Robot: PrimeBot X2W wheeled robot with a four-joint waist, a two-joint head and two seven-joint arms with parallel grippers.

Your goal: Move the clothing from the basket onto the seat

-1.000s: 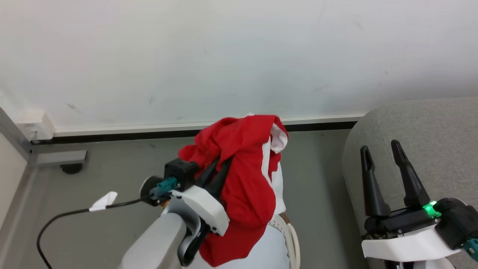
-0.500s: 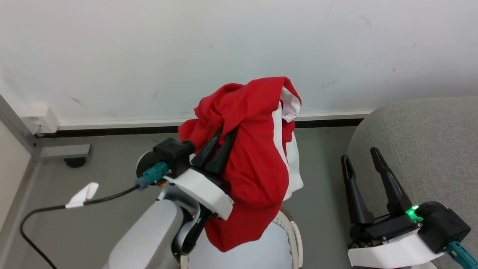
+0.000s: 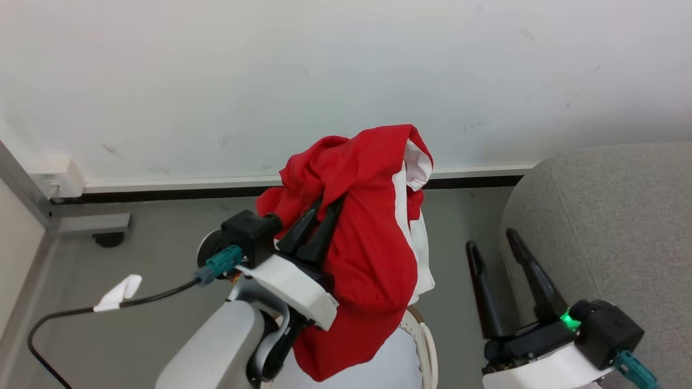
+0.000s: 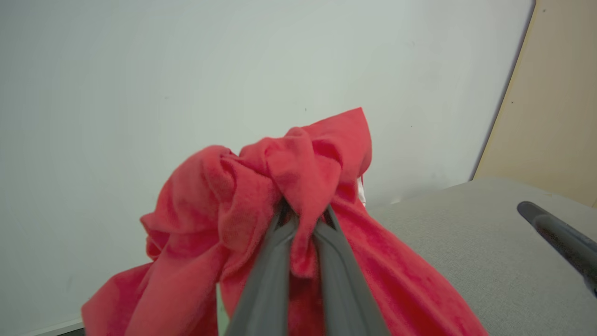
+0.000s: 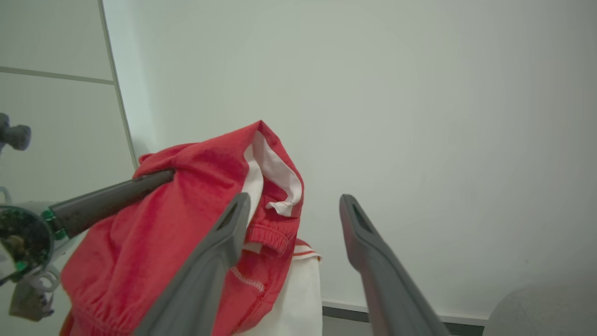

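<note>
Above the laundry basket point(image 3: 417, 327), the left pincer point(image 3: 327, 207) is clenched on the red clothing point(image 3: 367, 237), hanging bunched. Beside the grey sofa point(image 3: 605, 216), the right pincer point(image 3: 492, 240) stands released. Carrying step, I judge; next, close the right pincer on the red clothing too.

1. The left gripper point(image 3: 323, 208) has its fingertips buried in folds of the clothing point(image 3: 367, 259). In the left wrist view, red cloth covers the place where the tips meet.
2. The clothing's lower end runs past the bottom edge of the left wrist view.
3. The basket point(image 3: 428, 346) is mostly hidden behind the hanging cloth and the left arm point(image 3: 216, 346). A short arc of rim shows, cut by the head view's bottom edge.
4. The seat point(image 3: 611, 216) runs off the head view's right edge.
5. The right gripper point(image 3: 492, 240) has its wrist cut by the bottom edge.
6. The black cable point(image 3: 81, 312) leaves the picture at lower left.
</note>
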